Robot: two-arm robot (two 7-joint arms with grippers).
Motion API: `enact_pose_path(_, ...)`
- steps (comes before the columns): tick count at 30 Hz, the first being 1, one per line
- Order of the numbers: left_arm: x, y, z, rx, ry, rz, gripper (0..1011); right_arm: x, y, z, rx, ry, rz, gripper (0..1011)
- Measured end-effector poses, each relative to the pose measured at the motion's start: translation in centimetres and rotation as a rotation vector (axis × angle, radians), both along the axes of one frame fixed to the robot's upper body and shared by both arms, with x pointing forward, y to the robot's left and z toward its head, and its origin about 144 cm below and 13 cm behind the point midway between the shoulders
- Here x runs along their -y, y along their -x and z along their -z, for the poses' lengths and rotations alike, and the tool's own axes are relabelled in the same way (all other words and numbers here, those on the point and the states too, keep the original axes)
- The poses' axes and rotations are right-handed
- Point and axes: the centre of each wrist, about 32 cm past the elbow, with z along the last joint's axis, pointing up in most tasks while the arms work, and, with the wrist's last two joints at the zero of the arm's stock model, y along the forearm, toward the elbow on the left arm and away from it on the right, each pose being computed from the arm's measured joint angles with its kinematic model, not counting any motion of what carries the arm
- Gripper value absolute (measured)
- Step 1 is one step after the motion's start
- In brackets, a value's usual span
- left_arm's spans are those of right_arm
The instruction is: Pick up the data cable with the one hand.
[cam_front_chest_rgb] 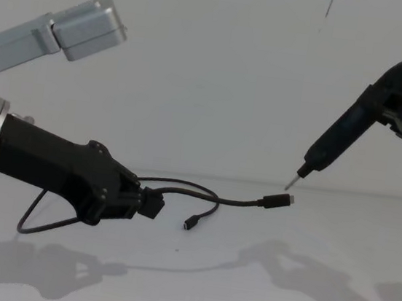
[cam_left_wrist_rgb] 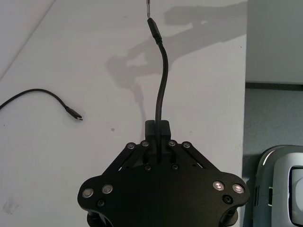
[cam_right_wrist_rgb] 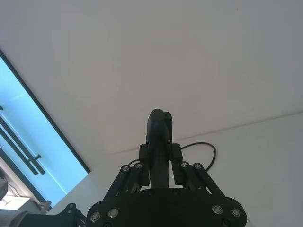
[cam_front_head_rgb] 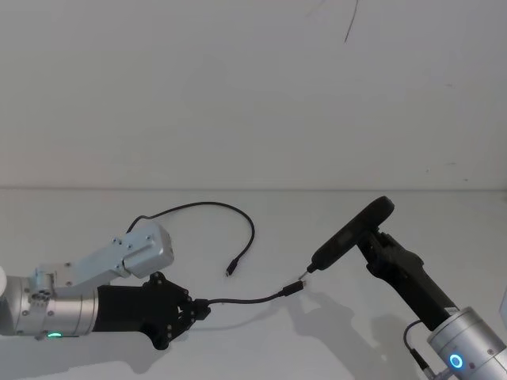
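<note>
The left gripper (cam_front_head_rgb: 200, 305) is pinching the black cable (cam_front_head_rgb: 253, 298) tight between its two jaws, close to the end with the bigger plug (cam_front_chest_rgb: 277, 200). That end sticks straight out from the gripper and hangs in the air above the white table (cam_front_head_rgb: 333, 348). I think it holds the cable near the plug so the plug stays stiff and points one way. The rest of the cable bends in a soft loop behind the gripper, and the small plug (cam_front_head_rgb: 230, 269) lies flat on the table just past it. The cable is thin, round and bendy, and looks like smooth rubber. The gripper is black, hard and full of corners, with little shiny screws, and its wrist is a fat silver tube with a green light. The right gripper (cam_right_wrist_rgb: 161, 163) is pressed shut on a dark, smooth tool (cam_front_head_rgb: 352, 233) with a thin metal tip (cam_front_chest_rgb: 292, 181). That tip is just beside the big plug, maybe touching it; I cannot tell.
</note>
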Motion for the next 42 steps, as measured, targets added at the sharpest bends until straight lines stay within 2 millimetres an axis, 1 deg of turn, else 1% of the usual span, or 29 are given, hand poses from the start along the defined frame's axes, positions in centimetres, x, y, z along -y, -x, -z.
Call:
enact_pose_path(18,0.00,0.00,0.00,0.000,0.000,0.000,42,0.37,-0.10,0.01,0.014,0.027,0.010,269)
enact_pose_path(42,0.00,0.00,0.00,0.000,0.000,0.000,41,0.50,-0.15,0.56,0.008,0.031,0.027,269)
